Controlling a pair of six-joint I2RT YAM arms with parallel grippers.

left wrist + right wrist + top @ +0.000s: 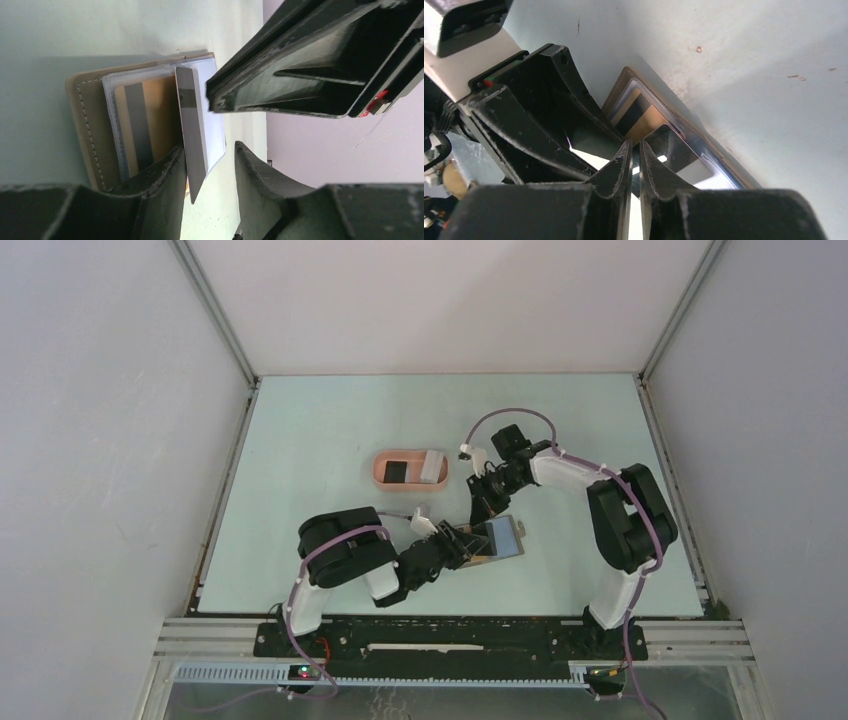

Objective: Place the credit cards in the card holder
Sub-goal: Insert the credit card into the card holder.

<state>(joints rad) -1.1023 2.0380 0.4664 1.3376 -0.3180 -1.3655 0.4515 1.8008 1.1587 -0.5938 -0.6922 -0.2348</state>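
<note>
- The left tool (209, 150) is released. On its wrist camera I see its fingers (165, 170) standing apart, with a black card (192, 125) on edge between them. The card leans on one finger and leaves a clear gap to the other.
- The right tool (636, 147) reaches in from the far side onto that same card. On the left wrist camera its tip sits against the card's upper part.
- On the right wrist camera its jaws are drawn narrow, with a thin pale edge showing in the slit. I cannot tell whether they are pinching the card or only bracketing it.
- The black card stands tilted over the open wallet (505, 538). The wallet lies flat on the surface (320, 430), about midway between the side edges and closer to the near edge, with both tools meeting right over it.
- The wallet shows clear sleeves, and a tan card (132, 125) with a dark stripe is tucked in one of them.
- The pink tray sits well apart from the wallet, farther from the near edge and more toward the left edge.
- A black card (396, 471) lies flat in the tray's end nearer the left edge. A pale piece (432, 466) fills the other end — too small for me to say what it is.
</note>
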